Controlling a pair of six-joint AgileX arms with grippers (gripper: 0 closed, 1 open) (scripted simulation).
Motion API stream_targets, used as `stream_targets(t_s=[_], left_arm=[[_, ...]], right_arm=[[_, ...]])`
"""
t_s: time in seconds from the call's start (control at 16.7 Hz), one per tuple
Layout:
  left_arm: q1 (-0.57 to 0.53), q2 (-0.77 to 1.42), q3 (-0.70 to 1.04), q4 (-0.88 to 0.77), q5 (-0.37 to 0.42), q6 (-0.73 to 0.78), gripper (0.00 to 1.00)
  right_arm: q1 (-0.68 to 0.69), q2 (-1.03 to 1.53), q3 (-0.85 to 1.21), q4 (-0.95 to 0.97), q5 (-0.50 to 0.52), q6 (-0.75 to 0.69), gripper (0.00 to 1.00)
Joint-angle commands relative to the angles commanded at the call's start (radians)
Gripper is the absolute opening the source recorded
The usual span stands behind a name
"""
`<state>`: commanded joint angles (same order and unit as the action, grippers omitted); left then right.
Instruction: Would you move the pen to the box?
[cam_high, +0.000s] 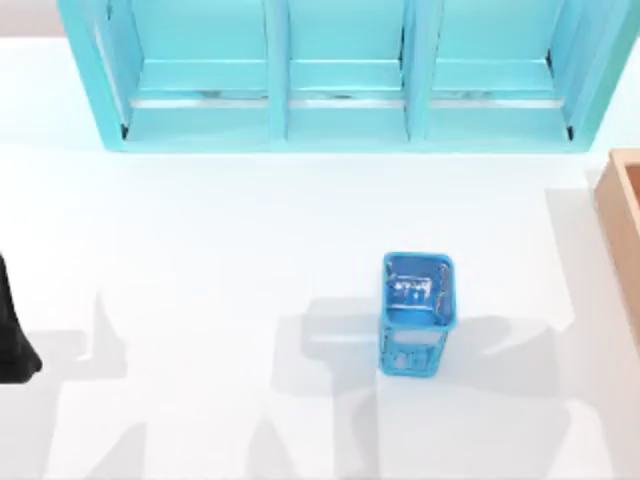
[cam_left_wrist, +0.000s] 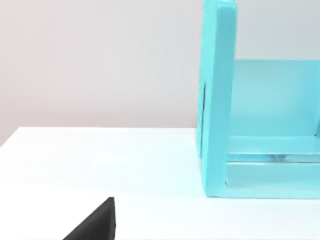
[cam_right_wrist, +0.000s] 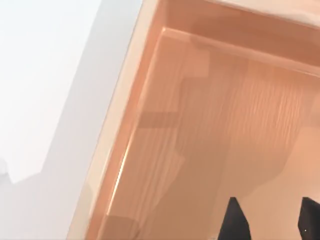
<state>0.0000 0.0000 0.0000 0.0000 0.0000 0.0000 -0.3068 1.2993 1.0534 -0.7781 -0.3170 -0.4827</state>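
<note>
A white table (cam_high: 250, 230) seen from above. A blue mesh cup (cam_high: 416, 312) stands on it, used here as the landmark. Behind the cup, along the far edge, stands a big turquoise shelf unit (cam_high: 345, 75) with three open bays facing the cup. To the right of the cup, at the table's right edge, a strip of the light tan box (cam_high: 622, 215) shows, its long wall running front to back.

Far to the left of the cup, the dark body of the left arm (cam_high: 14, 330) sits at the table's left edge, parked. Its wrist view looks across bare table toward the shelf unit's end panel (cam_left_wrist: 217, 100), with one dark corner of the left gripper (cam_left_wrist: 95, 224) showing; whether it is spread or closed cannot be told.

The right wrist view looks down into the box (cam_right_wrist: 125, 100), showing its wood-grain floor and raised straight walls. The two dark fingertips (cam_right_wrist: 235, 220) of the right gripper (cam_right_wrist: 270, 222) hang above that floor, parted, with a bare gap between them and nothing gripped.

The pen cannot be made out anywhere, so its place and its long axis cannot be told.
</note>
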Motion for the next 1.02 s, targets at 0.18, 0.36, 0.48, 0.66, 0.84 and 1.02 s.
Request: stream_targets(t_s=[0.18,0.36,0.48,0.66,0.84,1.02], left_arm=[[0.000,0.000,0.000,0.000,0.000,0.000,1.00],[0.000,0.000,0.000,0.000,0.000,0.000,1.00],[0.000,0.000,0.000,0.000,0.000,0.000,1.00],[0.000,0.000,0.000,0.000,0.000,0.000,1.00],[0.000,0.000,0.000,0.000,0.000,0.000,1.00],[0.000,0.000,0.000,0.000,0.000,0.000,1.00]], right_arm=[[0.000,0.000,0.000,0.000,0.000,0.000,0.00],[0.000,0.000,0.000,0.000,0.000,0.000,0.23],[0.000,0.000,0.000,0.000,0.000,0.000,0.38],[0.000,0.000,0.000,0.000,0.000,0.000,0.60],[0.000,0.000,0.000,0.000,0.000,0.000,0.83],[0.000,0.000,0.000,0.000,0.000,0.000,1.00]])
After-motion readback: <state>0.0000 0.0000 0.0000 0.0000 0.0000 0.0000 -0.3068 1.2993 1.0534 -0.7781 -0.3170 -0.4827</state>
